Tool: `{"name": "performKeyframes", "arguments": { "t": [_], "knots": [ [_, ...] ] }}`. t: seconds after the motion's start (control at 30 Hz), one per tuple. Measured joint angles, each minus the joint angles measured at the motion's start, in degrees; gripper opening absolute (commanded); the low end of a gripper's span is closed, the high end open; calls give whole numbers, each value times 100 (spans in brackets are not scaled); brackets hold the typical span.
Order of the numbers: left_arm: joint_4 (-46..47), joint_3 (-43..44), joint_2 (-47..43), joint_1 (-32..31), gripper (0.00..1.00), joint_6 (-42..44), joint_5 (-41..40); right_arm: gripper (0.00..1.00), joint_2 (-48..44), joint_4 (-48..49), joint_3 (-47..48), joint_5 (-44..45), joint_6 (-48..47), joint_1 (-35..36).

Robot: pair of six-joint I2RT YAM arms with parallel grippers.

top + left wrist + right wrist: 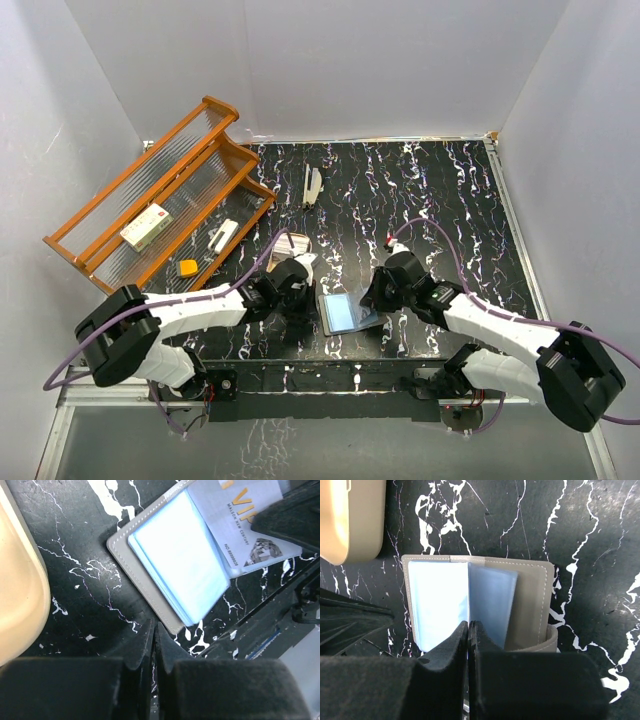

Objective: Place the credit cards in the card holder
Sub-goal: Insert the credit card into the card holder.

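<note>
- Top view: on the black, white-veined marbled desk, the small grey-brown folding card holder lies open near the front edge, between the two arms, with its pale blue sleeves facing up.
- The left gripper sits just beside the holder's left edge, and the right gripper is at its right edge.
- Well apart, at the back left, an orange wooden rack with ribbed clear shelves carries a white box with red marks.
- Left wrist view: the left gripper's dark fingers are pressed together with nothing between them, their tips just off the holder's stitched grey edge and not touching it.
- A pale grey-blue plastic credit card printed "VIP" lies across the far part of the open holder. Its outer end passes under the right gripper's dark bulk, and I cannot tell whether the card is inside a sleeve.
- A tan, rounded tray fills the left edge of this view and stands apart from the holder.
- Right wrist view: the right gripper's fingers are closed to a thin slit, with their tips at the near edge of the sleeves, where a lighter leaf meets a darker one. I cannot tell whether a leaf is pinched between them.
- The holder's stitched cover curls up off the desk at its near right edge, and the tan tray's corner shows at the upper left.
</note>
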Motion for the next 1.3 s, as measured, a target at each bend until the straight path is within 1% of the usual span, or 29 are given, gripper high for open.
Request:
{"name": "performKeyframes", "arguments": {
  "t": [0.23, 0.83, 0.93, 1.1, 1.17, 1.3],
  "knots": [
    [101, 0, 361, -162, 0, 0, -133, 0, -122, 219, -225, -214, 168, -57],
    [308, 4, 634, -280, 0, -4, -328, 0, -138, 649, -494, -479, 334, -70],
    [391, 9, 682, -302, 0, -7, -337, 6, -140, 651, -498, -483, 315, -81],
    [603, 63, 831, -317, 0, -17, -341, 20, -140, 595, -509, -490, 238, -94],
    [664, 70, 863, -328, 0, -22, -345, 22, -140, 509, -509, -452, 155, -94],
    [688, 70, 870, -343, 0, -24, -380, 21, -138, 238, -507, -251, -11, -94]
  ]
}}
